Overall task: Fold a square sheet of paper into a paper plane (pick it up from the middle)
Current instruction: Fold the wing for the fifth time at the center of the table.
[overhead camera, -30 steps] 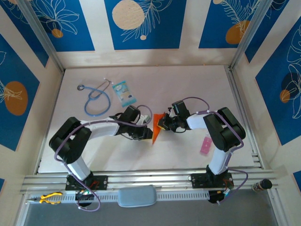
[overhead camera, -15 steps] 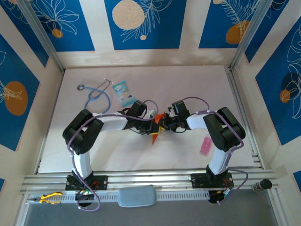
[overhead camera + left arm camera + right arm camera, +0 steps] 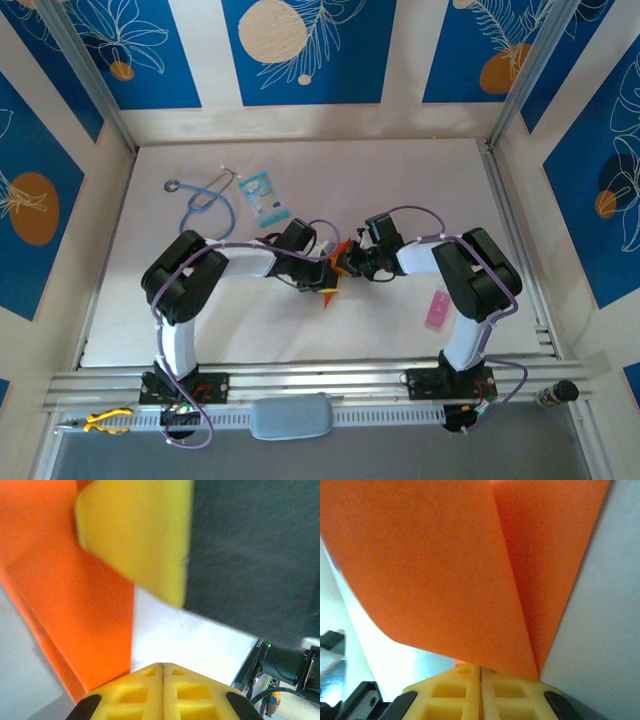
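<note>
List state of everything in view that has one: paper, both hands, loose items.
bright orange paper sheet: creased along a fold, gripped at its edge.
right hand: shut on the paper.
left hand: shut, paper alongside its fingertips; grip unclear.
blue-tubed stethoscope: lying loose on the white table.
light-blue patterned packet: flat, beside the stethoscope.
small pink flat strip: flat, on the right.

Looking down from high behind the arm bases (image 3: pixel 185 385), over the whole table (image 3: pixel 260 335). On each wrist, peering along yellow fingers (image 3: pixel 447 692) at very close range, overlapping on the orange paper (image 3: pixel 445 570).
</note>
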